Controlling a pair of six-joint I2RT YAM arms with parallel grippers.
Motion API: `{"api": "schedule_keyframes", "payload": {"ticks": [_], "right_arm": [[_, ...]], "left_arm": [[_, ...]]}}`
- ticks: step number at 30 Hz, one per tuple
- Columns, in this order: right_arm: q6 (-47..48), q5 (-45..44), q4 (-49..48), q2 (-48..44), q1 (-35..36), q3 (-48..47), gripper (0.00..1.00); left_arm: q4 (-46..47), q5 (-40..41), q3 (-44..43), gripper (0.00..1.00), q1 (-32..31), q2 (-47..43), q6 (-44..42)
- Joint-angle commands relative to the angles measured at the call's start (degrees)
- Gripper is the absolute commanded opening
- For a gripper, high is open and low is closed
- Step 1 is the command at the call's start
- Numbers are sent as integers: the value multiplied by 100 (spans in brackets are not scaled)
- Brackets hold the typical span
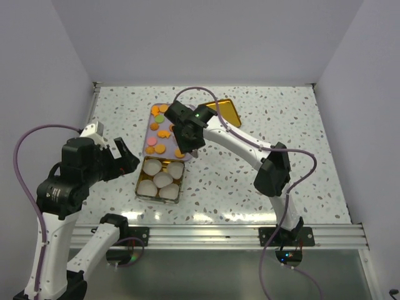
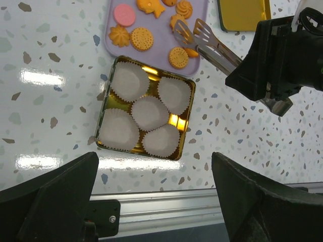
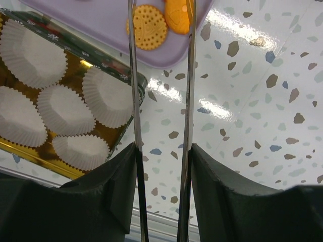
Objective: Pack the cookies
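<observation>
R end effector [image 3: 162,151] is clamped on a pair of metal tongs [image 2: 212,48]: its black fingers [image 3: 116,176] press the two arms from outside. The arms themselves stand apart, w/ a gap between them. The slotted tong tips hang over the right part of the lavender tray [image 2: 160,30], above a couple of orange pieces. Can't tell whether they touch any of them.

The cookies [image 2: 142,38] are all on that tray (orange rounds, a swirl, a star-ish one, one pink). None are in the tin.

The gold tin [image 2: 174,120] sits just in front of the tray, nearly touching its near edge. It holds five white paper cups [image 2: 149,112], four round the sides and one in the middle.

The gold lid [image 2: 242,14] lies flat on the speckled table [image 2: 50,101], to the right of the tray and close beside it.

L end effector [image 1: 127,155] hangs to the left of the tin w/ fingers spread wide apart, nothing between them, camera looking down on the tin.
</observation>
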State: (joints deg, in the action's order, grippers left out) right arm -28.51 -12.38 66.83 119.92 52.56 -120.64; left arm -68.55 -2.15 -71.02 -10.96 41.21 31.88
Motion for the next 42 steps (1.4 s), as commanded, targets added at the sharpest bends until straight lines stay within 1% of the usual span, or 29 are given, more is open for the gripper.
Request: {"api": "schedule_keyframes", "payload": {"ticks": [1, 10, 21, 25, 27, 30, 35, 39, 42], "right_arm": [[214, -72, 129, 136, 18, -381, 47], [381, -80, 322, 594, -70, -882, 48], [443, 34, 313, 849, -246, -1023, 48], [461, 104, 322, 937, -246, -1137, 45], [461, 157, 322, 963, -255, -1163, 39], [461, 175, 340, 963, -263, -1216, 34], [469, 140, 498, 867, -263, -1488, 33], [426, 131, 708, 630, -272, -1875, 34], [338, 183, 726, 393, -272, -1884, 34]], "left_arm": [[-140, 127, -263, 100, -20, -43, -94], [-220, 198, -351, 100, -20, -17, -120], [-237, 426, -351, 100, -20, 10, -164], [-167, 417, -298, 100, -20, 27, -164], [-141, 409, -280, 100, -20, 36, -164], [-106, 400, -254, 100, -20, 62, -164], [-53, 461, -272, 100, -20, 106, -173], [-53, 742, -315, 100, -20, 159, -173], [-88, 935, -368, 100, -20, 203, -156]]}}
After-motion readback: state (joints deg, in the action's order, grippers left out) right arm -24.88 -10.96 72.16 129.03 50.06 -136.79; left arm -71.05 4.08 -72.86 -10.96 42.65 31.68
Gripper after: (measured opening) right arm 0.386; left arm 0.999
